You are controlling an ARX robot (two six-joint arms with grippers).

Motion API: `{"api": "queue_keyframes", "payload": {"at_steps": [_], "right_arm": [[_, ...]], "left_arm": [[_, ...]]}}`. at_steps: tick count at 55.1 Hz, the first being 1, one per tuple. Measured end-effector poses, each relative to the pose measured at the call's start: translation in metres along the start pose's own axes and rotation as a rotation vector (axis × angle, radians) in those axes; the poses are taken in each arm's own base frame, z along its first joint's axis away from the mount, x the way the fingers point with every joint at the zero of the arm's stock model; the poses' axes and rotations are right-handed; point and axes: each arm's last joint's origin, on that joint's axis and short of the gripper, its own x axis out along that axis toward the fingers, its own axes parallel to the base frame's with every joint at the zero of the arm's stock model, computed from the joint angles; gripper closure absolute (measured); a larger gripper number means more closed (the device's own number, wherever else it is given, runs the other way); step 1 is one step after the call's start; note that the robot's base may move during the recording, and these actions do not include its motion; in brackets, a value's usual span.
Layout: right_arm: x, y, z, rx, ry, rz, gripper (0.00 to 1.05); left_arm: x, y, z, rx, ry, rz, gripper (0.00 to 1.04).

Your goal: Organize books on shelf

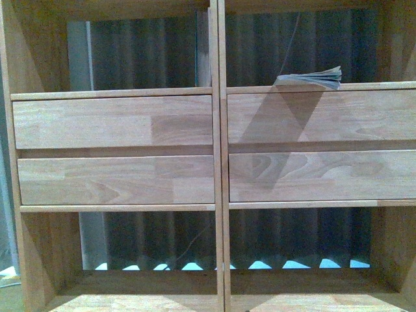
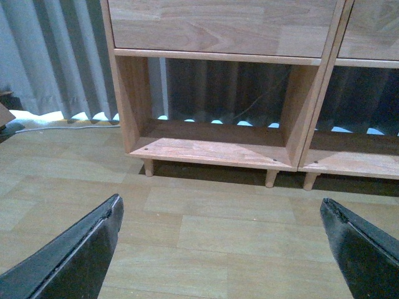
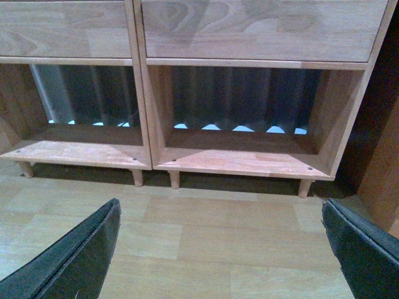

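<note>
A thin floppy book (image 1: pixel 311 78) lies flat on the upper right board of the light wood shelf (image 1: pixel 218 130), its page edges facing me and its right end curling up. Neither arm shows in the front view. My left gripper (image 2: pixel 221 240) hangs open over the plank floor in front of the shelf's lower left compartment (image 2: pixel 212 146), with nothing between its black fingers (image 2: pixel 87 249). My right gripper (image 3: pixel 218 240) is open too, above the floor before the lower right compartment (image 3: pixel 243 156), and holds nothing.
Four plain drawer fronts (image 1: pixel 117 149) fill the shelf's middle band, split by a double vertical divider. Grey curtains (image 2: pixel 56 62) hang behind and left of the unit. The shelf stands on short wooden legs (image 3: pixel 174 179). A dark wooden panel (image 3: pixel 380 149) borders its right side.
</note>
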Motion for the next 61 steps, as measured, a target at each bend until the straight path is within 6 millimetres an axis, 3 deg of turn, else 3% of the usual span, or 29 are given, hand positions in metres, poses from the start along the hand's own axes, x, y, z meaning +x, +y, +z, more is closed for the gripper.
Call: {"api": "queue_keyframes", "payload": {"at_steps": [61], "right_arm": [[0.0000, 0.0000, 0.0000, 0.000, 0.000, 0.000, 0.07]], "left_arm": [[0.0000, 0.0000, 0.0000, 0.000, 0.000, 0.000, 0.07]]}}
